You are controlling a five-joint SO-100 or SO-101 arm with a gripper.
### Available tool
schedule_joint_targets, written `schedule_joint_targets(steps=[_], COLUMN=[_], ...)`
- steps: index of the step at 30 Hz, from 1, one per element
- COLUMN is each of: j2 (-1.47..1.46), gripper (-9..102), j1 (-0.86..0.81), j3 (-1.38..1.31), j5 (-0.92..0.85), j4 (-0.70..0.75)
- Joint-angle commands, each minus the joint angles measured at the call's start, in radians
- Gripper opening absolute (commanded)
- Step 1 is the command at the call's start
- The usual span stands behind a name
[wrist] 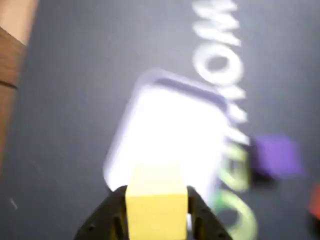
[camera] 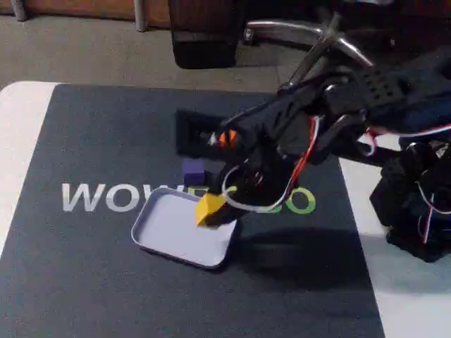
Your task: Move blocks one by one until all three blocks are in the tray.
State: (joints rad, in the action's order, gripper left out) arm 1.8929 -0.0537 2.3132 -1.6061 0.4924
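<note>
The yellow block [camera: 209, 206] sits clamped in the tool [camera: 213, 211], above the tray's [camera: 165, 232] right edge in the fixed view. The purple block [camera: 192, 169] and orange block [camera: 227, 138] lie on the mat [camera: 84, 267] beyond the tray.

The black pincer [camera: 220, 211] grips a yellow block [camera: 209, 208]. Under it is the pale lavender-white tray [camera: 165, 229]. Just behind the pincer sits a purple block [camera: 193, 169], and an orange block [camera: 227, 138] farther back. The mat [camera: 106, 282] is dark grey with white and green letters.
</note>
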Motion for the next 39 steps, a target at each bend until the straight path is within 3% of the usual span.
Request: schedule_joint_targets(steps=[1,11,17,26,39], j2=[-0.078,-0.227,-0.227,-0.164,0.192], gripper=[-7,-4,14,20,19], j1=[0.006,-0.060,-0.103,-0.118,-0.250], j3=[-0.089,-0.153,-0.141,-0.129,-0.123], j5=[0.017,0.000,-0.057,-0.129,-0.245], j4=[-0.074,-0.152,-0.150,-0.137,0.272])
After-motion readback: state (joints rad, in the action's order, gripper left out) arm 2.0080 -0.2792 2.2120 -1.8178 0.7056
